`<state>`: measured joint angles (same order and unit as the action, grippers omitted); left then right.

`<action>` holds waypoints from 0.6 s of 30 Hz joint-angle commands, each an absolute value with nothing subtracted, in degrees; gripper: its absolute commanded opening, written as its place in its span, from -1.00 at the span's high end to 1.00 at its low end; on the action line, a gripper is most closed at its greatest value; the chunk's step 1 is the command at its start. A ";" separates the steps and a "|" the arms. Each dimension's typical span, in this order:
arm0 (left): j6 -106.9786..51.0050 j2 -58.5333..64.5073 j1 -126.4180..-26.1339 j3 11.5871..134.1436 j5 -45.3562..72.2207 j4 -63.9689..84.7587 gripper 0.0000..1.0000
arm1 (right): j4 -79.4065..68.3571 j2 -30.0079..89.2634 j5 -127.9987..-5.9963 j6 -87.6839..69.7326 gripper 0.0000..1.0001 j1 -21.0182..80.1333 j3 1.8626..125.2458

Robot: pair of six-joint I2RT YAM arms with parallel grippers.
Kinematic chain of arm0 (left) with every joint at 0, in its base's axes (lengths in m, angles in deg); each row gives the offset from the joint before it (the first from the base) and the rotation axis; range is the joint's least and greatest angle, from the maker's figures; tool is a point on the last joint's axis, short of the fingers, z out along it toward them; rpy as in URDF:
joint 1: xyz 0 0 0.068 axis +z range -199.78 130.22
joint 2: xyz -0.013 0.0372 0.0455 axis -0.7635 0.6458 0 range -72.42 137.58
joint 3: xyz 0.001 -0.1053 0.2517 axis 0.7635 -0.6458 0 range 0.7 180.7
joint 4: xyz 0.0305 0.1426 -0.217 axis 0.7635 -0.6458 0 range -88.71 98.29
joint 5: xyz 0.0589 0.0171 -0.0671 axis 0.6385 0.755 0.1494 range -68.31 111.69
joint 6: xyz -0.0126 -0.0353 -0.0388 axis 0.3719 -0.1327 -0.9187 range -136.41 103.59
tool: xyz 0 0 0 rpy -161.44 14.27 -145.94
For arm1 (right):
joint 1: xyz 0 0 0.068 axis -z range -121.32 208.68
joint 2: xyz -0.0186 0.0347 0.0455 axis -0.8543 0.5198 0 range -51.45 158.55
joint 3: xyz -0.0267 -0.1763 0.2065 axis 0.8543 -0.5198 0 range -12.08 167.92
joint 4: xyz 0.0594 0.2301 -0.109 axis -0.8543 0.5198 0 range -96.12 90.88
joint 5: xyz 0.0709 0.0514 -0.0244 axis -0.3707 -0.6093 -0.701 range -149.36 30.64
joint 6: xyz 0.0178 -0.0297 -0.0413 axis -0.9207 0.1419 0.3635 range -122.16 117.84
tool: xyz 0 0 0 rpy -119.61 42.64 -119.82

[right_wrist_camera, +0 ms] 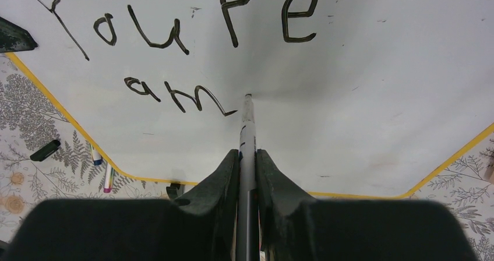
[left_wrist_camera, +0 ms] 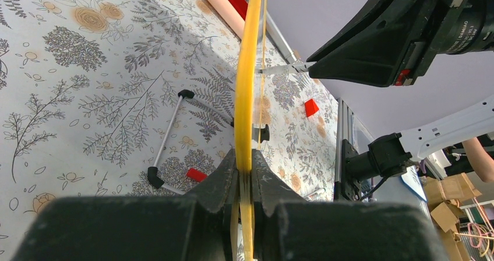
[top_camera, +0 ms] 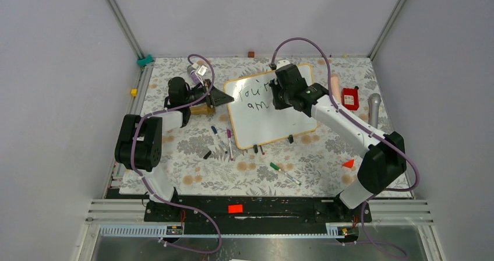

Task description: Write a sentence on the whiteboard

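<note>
The whiteboard (top_camera: 265, 121) stands tilted on a small stand in the middle of the table. My left gripper (top_camera: 221, 99) is shut on its left edge, and the left wrist view shows the yellow frame (left_wrist_camera: 246, 98) edge-on between the jaws. My right gripper (top_camera: 278, 92) is shut on a black marker (right_wrist_camera: 247, 138) whose tip touches the board. The sentence (right_wrist_camera: 175, 63) reads "You're" on the first line and "am" on the second; the marker tip rests just right of the "m". It also shows in the top view (top_camera: 255, 95).
Several loose markers lie in front of the board: a blue one (top_camera: 217, 135), a pink one (top_camera: 229, 142), a green one (top_camera: 283, 172). A red box (top_camera: 349, 98) and a grey cylinder (top_camera: 374, 108) are at the right. An orange cone (top_camera: 348, 163) lies near the right arm.
</note>
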<state>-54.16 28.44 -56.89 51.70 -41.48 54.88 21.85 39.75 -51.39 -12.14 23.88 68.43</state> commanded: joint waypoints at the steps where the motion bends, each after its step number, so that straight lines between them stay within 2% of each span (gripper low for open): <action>1: -50.96 26.54 -57.35 53.78 -42.73 57.16 0.95 | 19.38 41.04 -49.48 -12.61 1.00 24.17 71.32; 18: -51.07 26.47 -57.60 53.35 -41.98 57.65 0.95 | 17.80 39.08 -55.94 -12.28 1.00 24.14 66.63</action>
<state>-54.19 28.44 -56.89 51.72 -41.29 54.68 19.22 39.88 -54.97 -12.51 23.88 68.08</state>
